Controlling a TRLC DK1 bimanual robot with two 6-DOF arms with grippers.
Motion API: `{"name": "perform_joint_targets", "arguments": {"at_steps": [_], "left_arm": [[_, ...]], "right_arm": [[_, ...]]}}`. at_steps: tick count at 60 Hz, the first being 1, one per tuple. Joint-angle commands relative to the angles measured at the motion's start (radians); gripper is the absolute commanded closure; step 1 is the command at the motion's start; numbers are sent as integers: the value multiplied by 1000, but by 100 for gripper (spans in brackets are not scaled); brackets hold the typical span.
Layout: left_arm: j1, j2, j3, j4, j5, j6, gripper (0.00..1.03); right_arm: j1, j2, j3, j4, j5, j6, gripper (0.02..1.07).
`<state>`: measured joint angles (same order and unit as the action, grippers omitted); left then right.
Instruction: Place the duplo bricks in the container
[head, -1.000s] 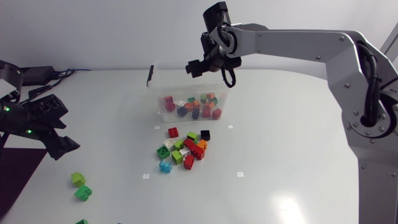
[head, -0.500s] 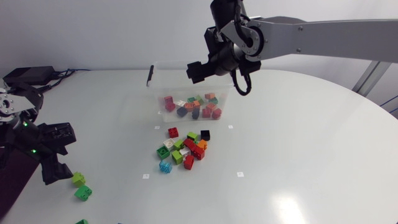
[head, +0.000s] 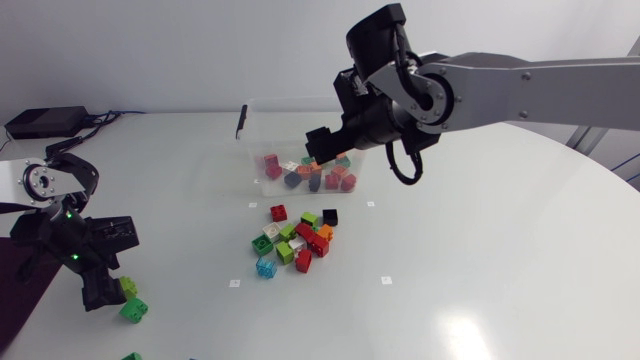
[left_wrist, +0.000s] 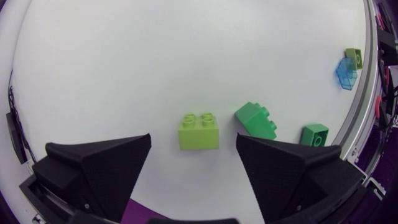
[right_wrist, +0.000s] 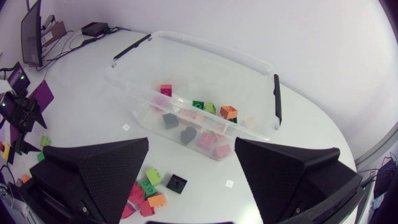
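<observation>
The left gripper (left_wrist: 193, 140) is held low over the table (left_wrist: 124, 62) with its 2 fingers spread wide and nothing gripped. A lime green brick (left_wrist: 199, 130) lies on the table in the gap just ahead of the fingertips and is touched by neither finger. A darker green brick (left_wrist: 256, 121) is seen just beside it, close to 1 fingertip, and another green brick (left_wrist: 314, 134) lies a little further on. A clear blue brick (left_wrist: 344, 73) is seen well apart from these, near the main pile.

The right gripper (right_wrist: 191, 143) is held in the air above the near side of the container (right_wrist: 205, 51); its fingers are also parted and nothing is held between them. The container, a clear box with 2 black handles, is set on the far half of the table. Several bricks are already inside it: pink, red, orange, green and dark grey ones can be made out.

A loose pile of bricks (head: 295, 240) in red, green, white, orange, black and blue is left on the table just in front of the container.
</observation>
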<state>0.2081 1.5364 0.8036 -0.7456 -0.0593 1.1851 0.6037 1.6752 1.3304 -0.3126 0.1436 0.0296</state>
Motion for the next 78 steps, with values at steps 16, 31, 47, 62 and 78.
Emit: {"name": "perform_joint_targets", "arguments": {"at_steps": [16, 31, 47, 62, 78], "left_arm": [[-4, 88, -27, 68, -5, -21, 50], [-15, 94, -35, 83, 4, -32, 81], [-44, -13, -21, 32, 61, -45, 81], [-72, -94, 11, 17, 115, -101, 81], [-73, -127, 8, 8, 122, -111, 82]], "right_arm": [[56, -46, -165, -6, 8, 26, 7], [54, 58, -125, -105, 19, 145, 7], [51, 222, -2, -221, 42, 305, 10], [34, 357, 119, -275, 42, 371, 19], [21, 454, 191, -319, 42, 408, 19]]}}
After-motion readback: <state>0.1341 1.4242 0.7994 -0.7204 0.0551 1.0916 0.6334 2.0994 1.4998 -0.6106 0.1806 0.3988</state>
